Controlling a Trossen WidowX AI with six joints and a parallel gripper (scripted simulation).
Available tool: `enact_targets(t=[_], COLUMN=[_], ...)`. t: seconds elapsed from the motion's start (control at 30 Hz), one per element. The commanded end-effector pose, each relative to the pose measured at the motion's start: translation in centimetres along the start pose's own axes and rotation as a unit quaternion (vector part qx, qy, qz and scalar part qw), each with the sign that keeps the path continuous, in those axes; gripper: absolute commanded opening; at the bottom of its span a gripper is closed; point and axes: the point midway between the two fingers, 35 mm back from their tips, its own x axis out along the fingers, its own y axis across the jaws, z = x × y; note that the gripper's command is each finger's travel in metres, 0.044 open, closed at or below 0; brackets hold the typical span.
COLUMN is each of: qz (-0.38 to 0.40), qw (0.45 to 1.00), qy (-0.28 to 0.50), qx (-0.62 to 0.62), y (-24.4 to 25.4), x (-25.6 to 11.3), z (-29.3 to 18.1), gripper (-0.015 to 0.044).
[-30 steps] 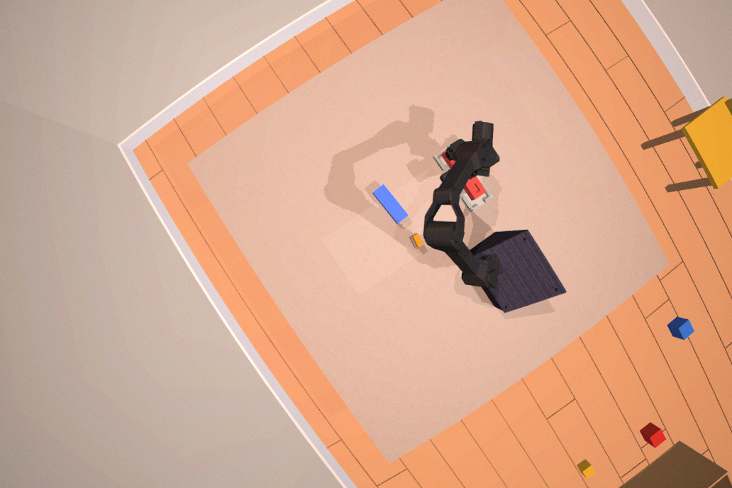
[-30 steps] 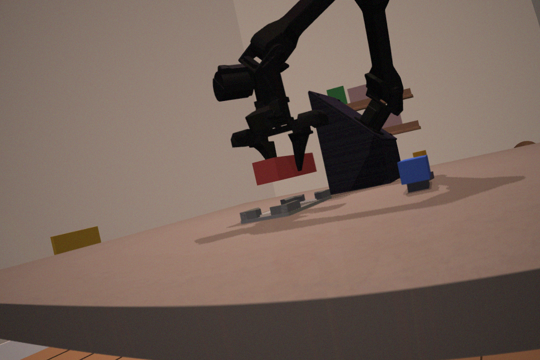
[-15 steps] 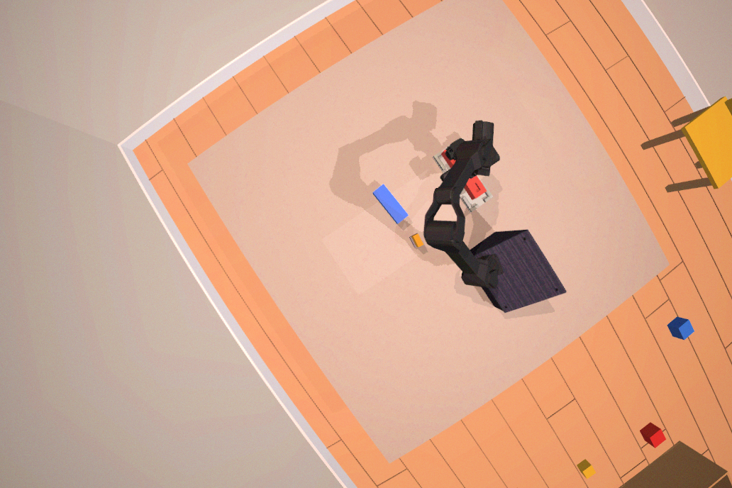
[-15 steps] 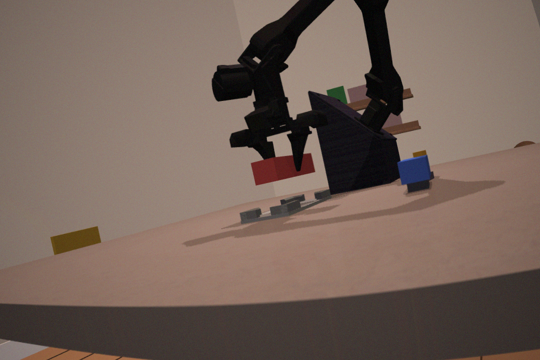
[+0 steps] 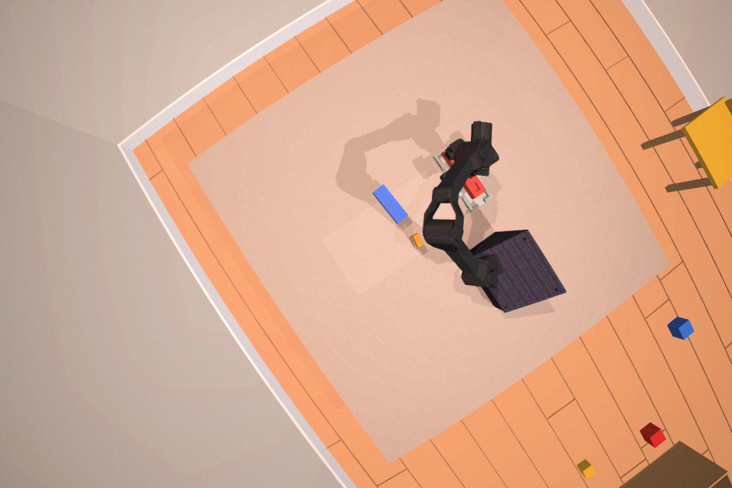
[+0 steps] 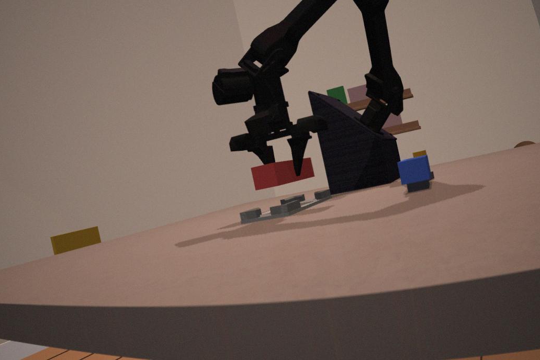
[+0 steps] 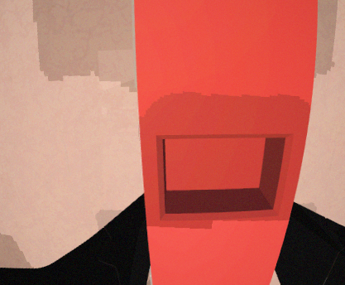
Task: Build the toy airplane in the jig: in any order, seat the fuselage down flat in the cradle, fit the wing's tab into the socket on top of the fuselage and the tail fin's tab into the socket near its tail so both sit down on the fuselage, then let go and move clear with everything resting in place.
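Note:
The red fuselage (image 5: 475,186) (image 6: 264,177) (image 7: 227,54) is a long block; its larger rectangular socket faces up in the wrist view. My gripper (image 6: 284,169) (image 7: 206,199) is shut on it, one finger on each long side. It holds the fuselage above the pale jig (image 5: 477,203) (image 6: 250,213), roughly in line with it, with a visible gap beneath. The fuselage and arm hide much of the jig from above. The blue wing (image 5: 390,204) (image 6: 414,169) lies apart from the jig, raised on a dark piece below it. The small orange tail fin (image 5: 417,240) (image 6: 419,153) is near the wing's end.
The dark sloped base block (image 5: 528,270) (image 6: 355,157) carries the arm and stands near one end of the jig. The arm passes over the jig in the top view. A yellow chair (image 5: 718,143) and small coloured cubes are off the table.

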Motion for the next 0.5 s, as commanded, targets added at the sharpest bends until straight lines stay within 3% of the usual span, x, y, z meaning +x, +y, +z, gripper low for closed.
enact_targets(t=[0.0, 0.47], qz=[0.001, 0.002], qw=[1.0, 1.0], qy=[0.0, 0.0], qx=[0.002, 0.002], y=[0.0, 0.0], x=[0.7, 3.0], z=[-0.1, -0.2], gripper=[0.0195, 0.0195])
